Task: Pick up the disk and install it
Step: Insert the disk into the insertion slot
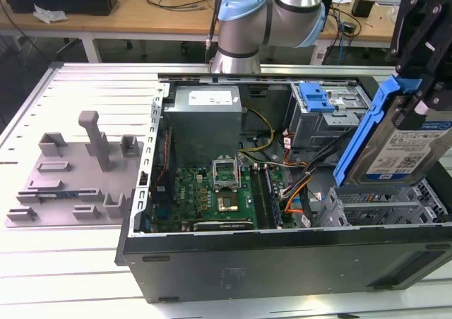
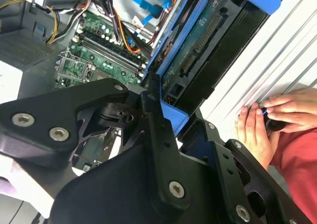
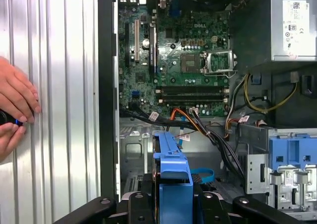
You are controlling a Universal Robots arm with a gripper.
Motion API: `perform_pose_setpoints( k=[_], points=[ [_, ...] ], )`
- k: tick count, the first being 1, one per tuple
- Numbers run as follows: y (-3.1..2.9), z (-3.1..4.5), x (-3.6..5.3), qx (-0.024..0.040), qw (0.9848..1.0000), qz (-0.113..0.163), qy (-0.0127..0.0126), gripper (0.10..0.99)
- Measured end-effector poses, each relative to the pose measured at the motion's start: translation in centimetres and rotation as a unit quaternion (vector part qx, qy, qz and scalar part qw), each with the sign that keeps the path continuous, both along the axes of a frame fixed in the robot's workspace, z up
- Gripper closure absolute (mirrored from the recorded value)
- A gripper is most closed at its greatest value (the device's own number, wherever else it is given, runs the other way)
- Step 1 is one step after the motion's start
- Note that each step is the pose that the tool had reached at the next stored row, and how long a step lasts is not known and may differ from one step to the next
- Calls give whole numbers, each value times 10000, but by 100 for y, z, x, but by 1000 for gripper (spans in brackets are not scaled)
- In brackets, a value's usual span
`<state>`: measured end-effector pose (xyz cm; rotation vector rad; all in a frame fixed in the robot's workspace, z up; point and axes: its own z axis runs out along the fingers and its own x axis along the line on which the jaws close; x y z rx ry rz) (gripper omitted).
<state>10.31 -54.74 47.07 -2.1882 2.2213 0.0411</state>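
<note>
One disk (image 1: 408,153) in play here, and it's up off the table. The gripper (image 1: 418,97) has its jaws closed on the blue frame along the drive's edges, so it's carrying the thing.

In the exterior view we see the disk hanging tilted, label toward the camera. It's over the metal drive cage (image 1: 381,205) at the exterior view's right end of the open computer case (image 1: 282,259). We can't tell if its lower edge touches the cage or sits just above it.

Inside the case there's the green motherboard (image 1: 212,192), and the grey power supply (image 1: 205,114) beyond it. A blue caddy (image 1: 314,97) sits in a bay near the arm (image 1: 261,15). A bundle of cables (image 1: 293,185) runs between the board and the cage.

In the first wrist view the disk (image 3: 173,172) shows edge-on between the black fingers (image 3: 141,204), with the motherboard past it. In the second wrist view we're looking at the drive's dark underside (image 2: 203,50).

Off at the exterior view's left, a grey tray (image 1: 78,171) of moulded holders lies on the ribbed metal table (image 1: 85,86), just beside the case.

A person's hands (image 2: 257,135) rest on that table close to the case wall, with a red sleeve (image 2: 297,154) behind them. They're holding something small and dark that we can't make out.
</note>
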Motion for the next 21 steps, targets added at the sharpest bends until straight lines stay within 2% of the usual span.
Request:
perform_pose_setpoints(
  k=[5,19,21],
  points=[
    [0,-18,49,-10,10000,-1,-23,718],
    [0,-41,50,-9,10000,8,-24,718],
    [-3,-73,54,-8,10000,96,-24,718]
  ],
)
